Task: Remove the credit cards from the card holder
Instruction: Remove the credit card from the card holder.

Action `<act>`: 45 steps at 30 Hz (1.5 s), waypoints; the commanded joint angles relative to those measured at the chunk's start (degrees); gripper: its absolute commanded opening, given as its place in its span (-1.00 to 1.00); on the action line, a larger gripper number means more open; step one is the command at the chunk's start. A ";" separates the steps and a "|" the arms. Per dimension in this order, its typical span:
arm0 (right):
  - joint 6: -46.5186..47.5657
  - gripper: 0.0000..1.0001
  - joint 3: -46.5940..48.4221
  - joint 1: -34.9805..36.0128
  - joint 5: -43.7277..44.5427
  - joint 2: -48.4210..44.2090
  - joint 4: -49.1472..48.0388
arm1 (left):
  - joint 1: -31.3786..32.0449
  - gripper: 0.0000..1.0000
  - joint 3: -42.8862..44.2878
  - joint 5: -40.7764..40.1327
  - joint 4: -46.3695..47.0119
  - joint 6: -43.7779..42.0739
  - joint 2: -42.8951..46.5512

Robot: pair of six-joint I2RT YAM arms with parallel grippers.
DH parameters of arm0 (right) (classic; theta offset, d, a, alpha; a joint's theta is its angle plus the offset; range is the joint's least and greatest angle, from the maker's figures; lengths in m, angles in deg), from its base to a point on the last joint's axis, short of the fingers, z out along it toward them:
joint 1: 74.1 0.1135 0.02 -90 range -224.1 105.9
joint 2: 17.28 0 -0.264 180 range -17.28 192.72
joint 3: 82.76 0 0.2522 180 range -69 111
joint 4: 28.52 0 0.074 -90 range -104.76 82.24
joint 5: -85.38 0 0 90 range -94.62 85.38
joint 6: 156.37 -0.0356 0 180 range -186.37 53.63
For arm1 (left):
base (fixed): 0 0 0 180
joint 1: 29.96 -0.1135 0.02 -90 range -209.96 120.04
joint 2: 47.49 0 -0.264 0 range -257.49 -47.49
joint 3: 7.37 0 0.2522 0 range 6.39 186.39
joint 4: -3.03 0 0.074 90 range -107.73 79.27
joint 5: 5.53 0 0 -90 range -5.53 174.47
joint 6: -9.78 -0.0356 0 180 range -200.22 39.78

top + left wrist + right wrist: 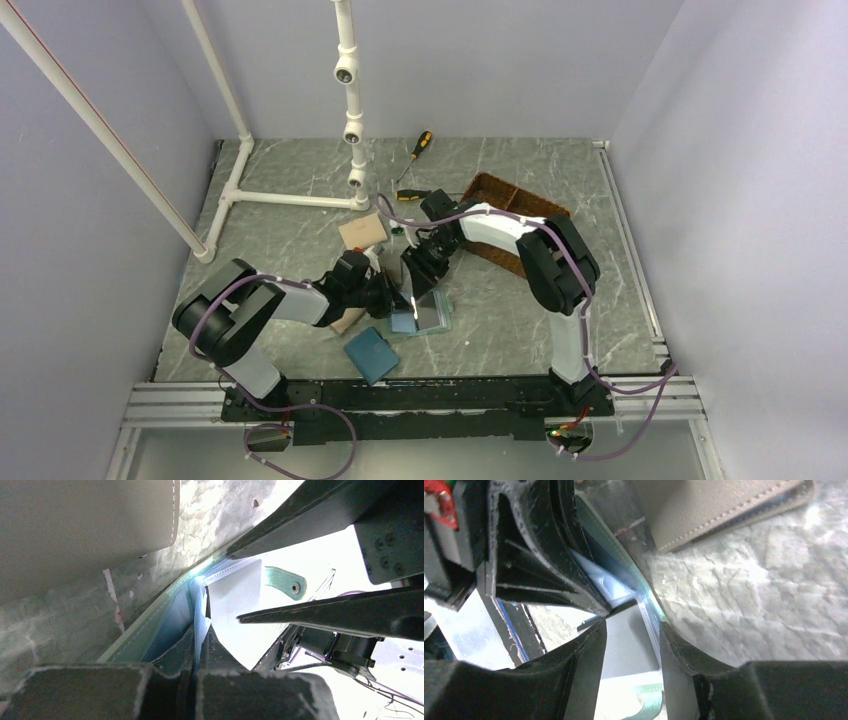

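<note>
Left gripper [198, 630] was clamped shut on the pale inner edge of the card holder [404, 323], which sat open on the table [520, 320] near a dark blue wallet [371, 355]. Right gripper [631, 630] stood part-open, fingers straddling the holder's flap.

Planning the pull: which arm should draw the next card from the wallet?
Likely right: the right fingers stand open over the wallet's edge and inner panel; the left fingers are shut on the wallet's flap, pinning it.

Pale lilac walls [480, 60], grey marbled tabletop [500, 335].
</note>
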 commanded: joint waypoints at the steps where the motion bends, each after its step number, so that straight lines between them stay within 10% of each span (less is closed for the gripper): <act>1: 5.19 -0.05 1.21 -2.62 -0.99 -5.18 3.42 | 0.12 -1.00 -0.70 -4.11 -3.98 -1.99 -1.07; 45: 6.68 -0.08 2.12 -3.50 -6.77 -0.71 9.47 | -0.63 -1.00 -5.88 -8.36 6.49 -3.12 3.63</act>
